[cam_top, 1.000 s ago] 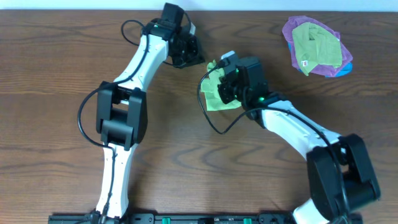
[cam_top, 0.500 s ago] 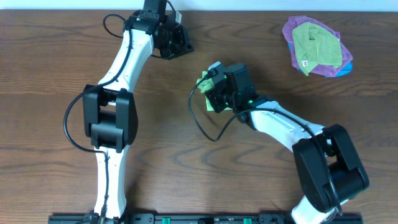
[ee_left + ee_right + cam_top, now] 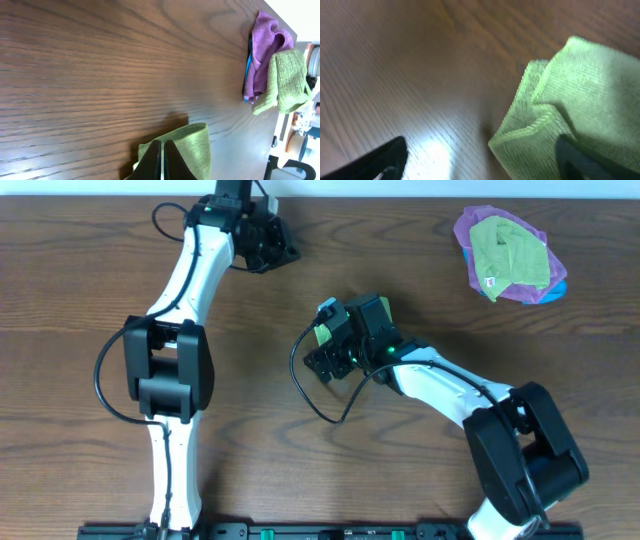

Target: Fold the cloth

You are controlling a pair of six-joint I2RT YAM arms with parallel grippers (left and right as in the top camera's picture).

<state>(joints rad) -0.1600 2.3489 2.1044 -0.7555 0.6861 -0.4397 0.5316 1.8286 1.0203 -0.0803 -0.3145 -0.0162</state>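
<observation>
The green cloth [image 3: 575, 95] lies folded on the wooden table, its layered edges facing left in the right wrist view. My right gripper [image 3: 477, 162] stands open over it, one finger on the bare wood and the other finger over the cloth's lower part. From overhead only a small piece of the cloth [image 3: 324, 334] shows beside the right gripper [image 3: 322, 360]. My left gripper [image 3: 274, 250] is shut with nothing in it, far back on the table and apart from the cloth. The left wrist view shows the cloth [image 3: 197, 145] past the shut left gripper [image 3: 163, 157].
A pile of cloths [image 3: 508, 256], green on purple over blue, sits at the back right corner, also visible as the pile [image 3: 272, 70] in the left wrist view. The right arm's cable [image 3: 305, 385] loops over the table near the cloth.
My right gripper has opened and let go of the cloth while shifting left. The left arm has drawn back toward the far left, away from the cloth.
</observation>
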